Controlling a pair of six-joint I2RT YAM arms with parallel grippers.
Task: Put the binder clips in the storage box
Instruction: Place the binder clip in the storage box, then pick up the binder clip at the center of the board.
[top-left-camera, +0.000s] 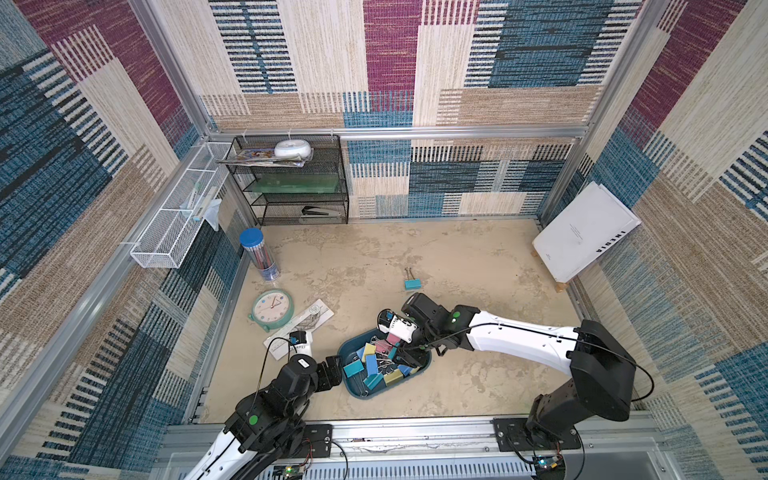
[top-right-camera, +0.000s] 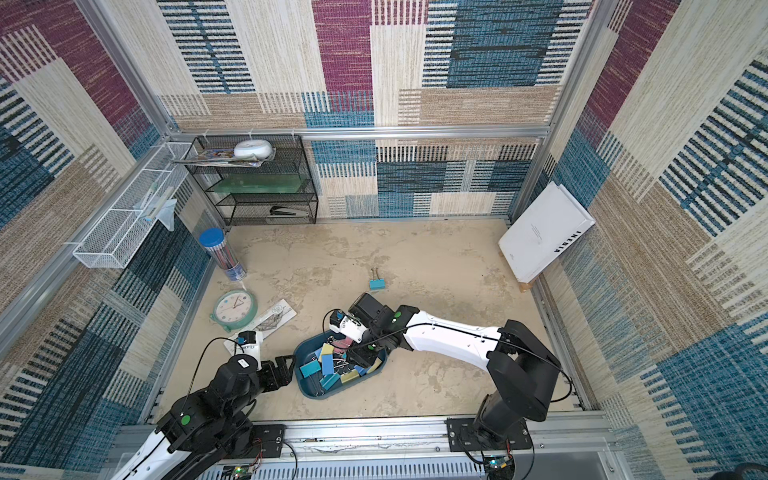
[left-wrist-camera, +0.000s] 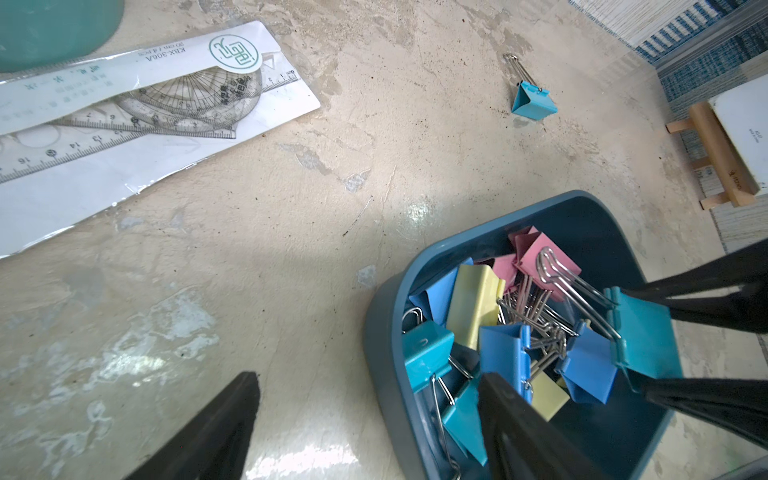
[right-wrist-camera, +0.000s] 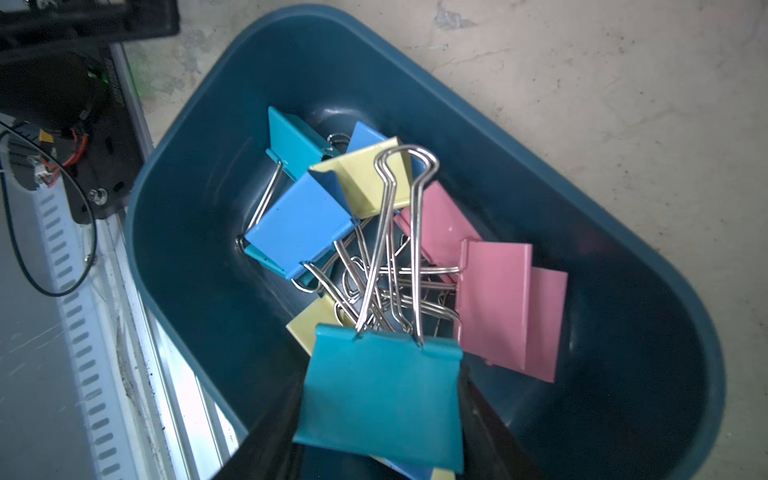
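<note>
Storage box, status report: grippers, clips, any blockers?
Right gripper shut on teal binder clip, over storage box. Left gripper open, straddling box's rim. One stray clip out on table, nothing near it.

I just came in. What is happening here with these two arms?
The right pincer grips a teal binder clip by its body, over the storage box, which already holds many pastel binder clips. The left pincer is open across the box's rim, holding nothing. A loose teal clip lies on the table beyond the box.

Left end effector (left-wrist-camera: 368, 376) agape, right end effector (right-wrist-camera: 380, 399) gripping
</note>
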